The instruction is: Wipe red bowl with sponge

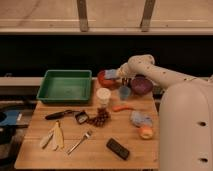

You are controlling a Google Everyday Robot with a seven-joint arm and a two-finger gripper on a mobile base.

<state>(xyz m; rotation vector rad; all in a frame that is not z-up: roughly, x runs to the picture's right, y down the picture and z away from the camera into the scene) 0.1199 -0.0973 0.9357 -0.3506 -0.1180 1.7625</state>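
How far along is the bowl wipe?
Done: the hand has the sponge and has brought it to the red bowl at the table's back edge. In hand: sponge sits at the bowl's rim, so wiping looks underway or about to start. Left: finishing the wipe; how clean the bowl is can't be judged.

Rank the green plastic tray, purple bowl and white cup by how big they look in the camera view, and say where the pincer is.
1. Green plastic tray
2. Purple bowl
3. White cup

The pincer is at the red bowl.
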